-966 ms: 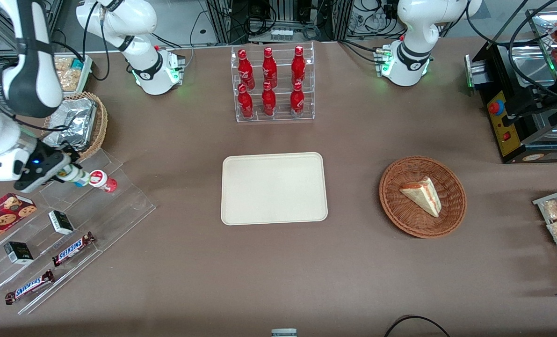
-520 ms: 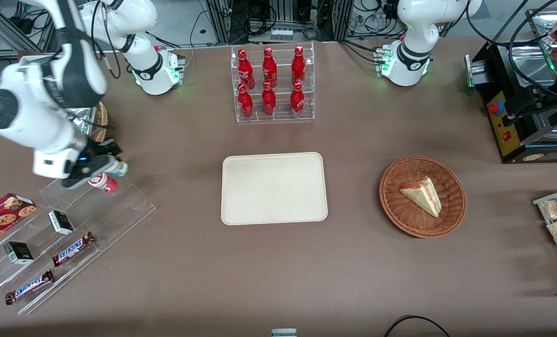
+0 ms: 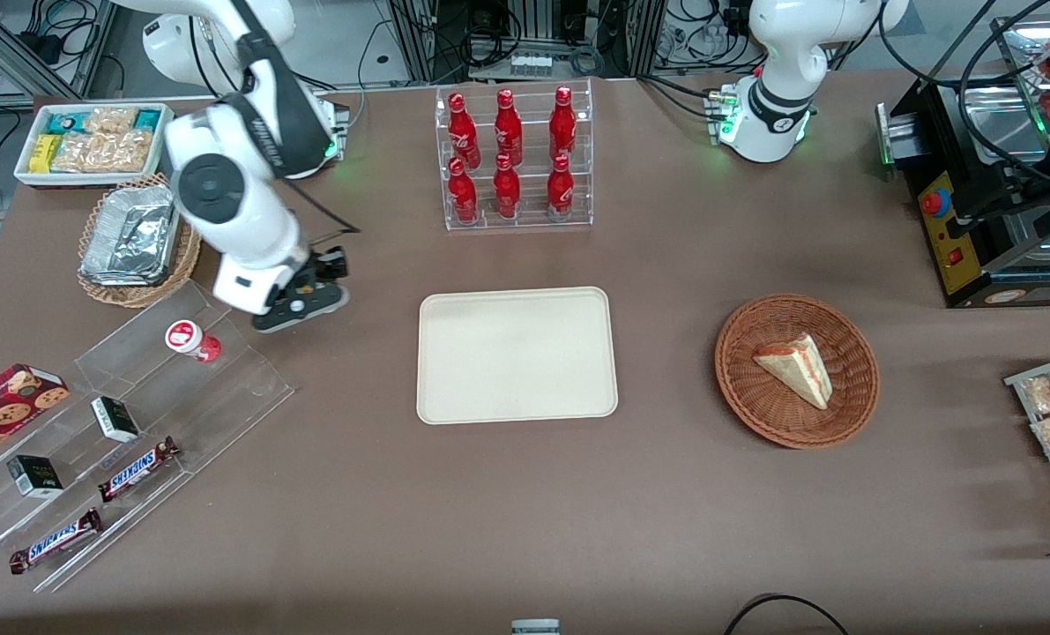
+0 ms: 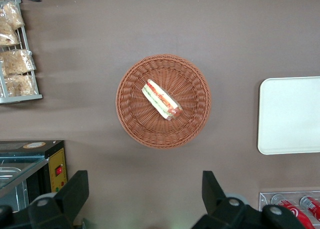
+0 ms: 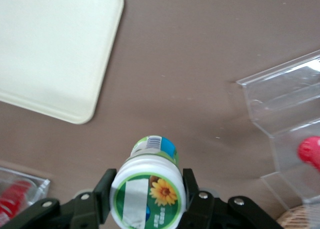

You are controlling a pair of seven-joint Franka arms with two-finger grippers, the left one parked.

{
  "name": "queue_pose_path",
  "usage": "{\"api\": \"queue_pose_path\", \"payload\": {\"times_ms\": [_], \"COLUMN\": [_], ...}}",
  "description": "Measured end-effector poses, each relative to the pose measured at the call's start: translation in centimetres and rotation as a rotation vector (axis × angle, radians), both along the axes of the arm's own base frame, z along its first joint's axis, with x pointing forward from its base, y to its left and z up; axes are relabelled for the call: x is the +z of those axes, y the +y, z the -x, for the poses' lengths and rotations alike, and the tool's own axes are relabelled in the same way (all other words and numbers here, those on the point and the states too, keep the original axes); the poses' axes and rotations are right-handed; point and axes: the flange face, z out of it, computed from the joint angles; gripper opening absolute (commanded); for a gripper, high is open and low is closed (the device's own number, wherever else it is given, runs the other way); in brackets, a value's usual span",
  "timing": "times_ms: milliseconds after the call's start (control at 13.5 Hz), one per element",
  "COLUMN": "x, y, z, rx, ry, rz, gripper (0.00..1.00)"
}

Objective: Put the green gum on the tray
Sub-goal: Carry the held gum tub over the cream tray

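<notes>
The tool (image 5: 147, 196) pinches the gum (image 5: 148, 186) by its lid, up off the surface beside the tray (image 3: 517, 354), toward the working arm's end. Pickup is done; carrying over the tray and release remain.

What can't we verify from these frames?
- Green gum: shows only in the right wrist view, clamped in the gripper; in the front view the arm hides it.
- Height of the gum above the table: well clear of it, but the exact height cannot be told.
- Tray: cut off by the edge in both wrist views.
</notes>
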Motion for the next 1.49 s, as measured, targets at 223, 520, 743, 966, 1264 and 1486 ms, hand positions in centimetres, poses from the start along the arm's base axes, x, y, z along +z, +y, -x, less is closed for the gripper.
{"api": "queue_pose_path", "payload": {"times_ms": [223,520,743,966,1264,1486], "x": [-1.8,-4.2,-6.0,-7.6,-9.3,-10.5], "y": [6.4,13.0,15.9,18.0,20.9,22.7], "z": [1.5,2.4,2.4,1.7,0.6,-1.1], "rx": [-0.078,-0.165,-0.219,-0.275,-0.316,-0.334], "ry": [-0.031,-0.068,-0.079,-0.080,-0.073,-0.086], "rz": [0.006,-0.005,-0.040,-0.082,-0.131,-0.139], "gripper": [0.00,0.00,0.00,0.00,0.00,0.00]}}
